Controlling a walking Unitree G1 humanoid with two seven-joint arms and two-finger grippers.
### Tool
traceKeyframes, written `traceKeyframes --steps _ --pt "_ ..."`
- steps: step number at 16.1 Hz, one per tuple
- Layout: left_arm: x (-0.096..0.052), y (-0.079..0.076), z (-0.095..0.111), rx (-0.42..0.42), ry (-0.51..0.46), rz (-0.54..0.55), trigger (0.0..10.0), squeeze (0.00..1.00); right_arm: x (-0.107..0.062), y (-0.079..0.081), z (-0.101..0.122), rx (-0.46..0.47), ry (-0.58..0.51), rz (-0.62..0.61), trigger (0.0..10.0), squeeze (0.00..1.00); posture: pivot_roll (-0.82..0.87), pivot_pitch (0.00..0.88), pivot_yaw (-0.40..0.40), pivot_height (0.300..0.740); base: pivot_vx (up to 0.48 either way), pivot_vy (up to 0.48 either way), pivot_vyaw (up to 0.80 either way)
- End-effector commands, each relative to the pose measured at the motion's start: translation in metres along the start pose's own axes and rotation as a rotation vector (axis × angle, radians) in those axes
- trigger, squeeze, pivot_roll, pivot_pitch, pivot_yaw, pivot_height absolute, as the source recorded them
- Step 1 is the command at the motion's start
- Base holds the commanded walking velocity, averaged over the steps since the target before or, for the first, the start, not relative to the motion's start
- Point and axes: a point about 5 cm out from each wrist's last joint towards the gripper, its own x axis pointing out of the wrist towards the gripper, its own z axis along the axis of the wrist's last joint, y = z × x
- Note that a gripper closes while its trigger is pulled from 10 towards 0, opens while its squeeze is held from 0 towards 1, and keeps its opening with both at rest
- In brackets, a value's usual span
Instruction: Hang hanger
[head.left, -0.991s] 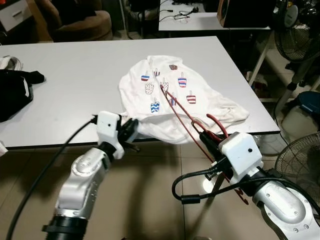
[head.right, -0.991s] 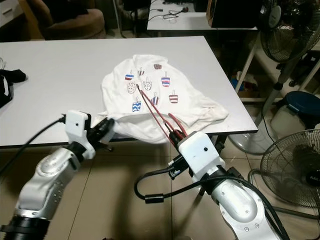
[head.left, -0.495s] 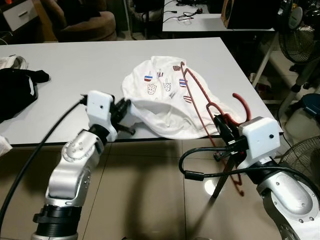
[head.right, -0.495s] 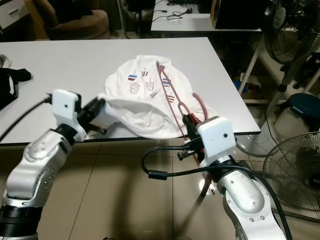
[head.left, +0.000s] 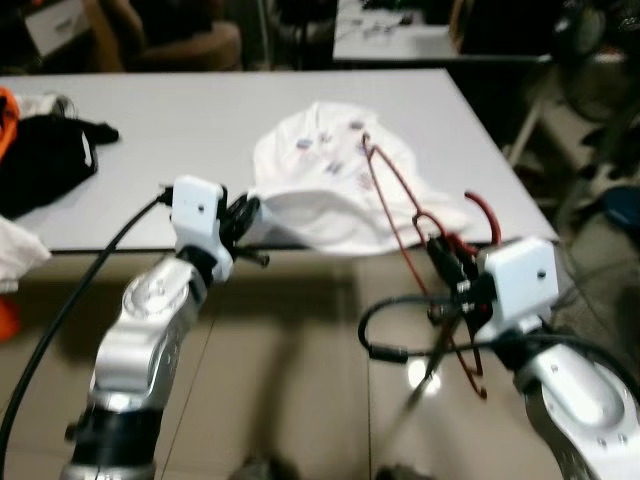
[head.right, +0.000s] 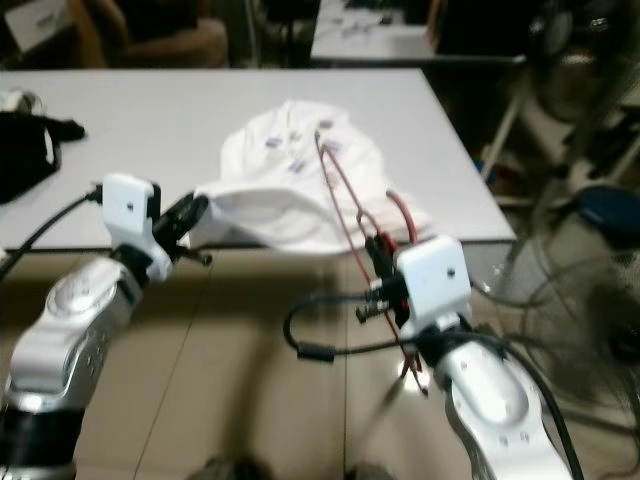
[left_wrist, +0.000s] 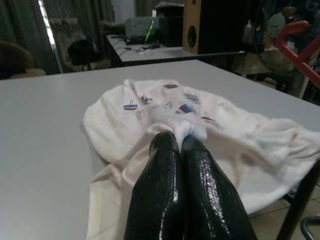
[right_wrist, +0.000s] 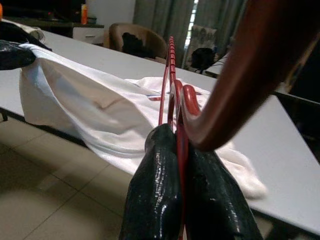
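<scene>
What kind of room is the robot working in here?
Probably a workroom or office rather than a bedroom: long white tables, a pedestal fan, and a wooden speaker on the far table.

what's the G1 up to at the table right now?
It's working a hanger into a shirt. The left gripper is shut on the hem of the white shirt, lifting it at the edge of the white table. The right gripper is shut on the red hanger, which is angled over the shirt.
</scene>
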Motion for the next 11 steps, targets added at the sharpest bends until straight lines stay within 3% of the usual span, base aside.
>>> traceKeyframes --steps 1,4,7,11 --pt "-0.003 -0.001 0.003 0.012 -0.008 0.003 10.0 0.00 0.001 -0.003 0.003 0.001 -0.001 -0.013 10.0 0.00 -0.29 0.014 0.064 0.740 -0.304 0.000 0.00" --pt "-0.008 0.003 0.004 0.039 -0.003 0.012 10.0 0.00 0.000 -0.004 0.002 -0.022 0.011 -0.005 10.0 0.00 -0.27 0.030 0.049 0.740 -0.205 0.000 0.00" --pt "-0.013 0.015 0.011 0.045 -0.012 0.062 10.0 0.00 0.002 0.003 0.004 -0.045 0.023 0.070 10.0 0.00 -0.27 0.032 0.040 0.740 0.000 0.000 0.80" --pt "-0.035 0.019 0.011 0.102 0.010 0.103 10.0 0.00 0.000 0.013 0.003 -0.047 0.024 0.144 10.0 0.00 -0.25 0.028 0.034 0.740 0.000 0.000 0.80"
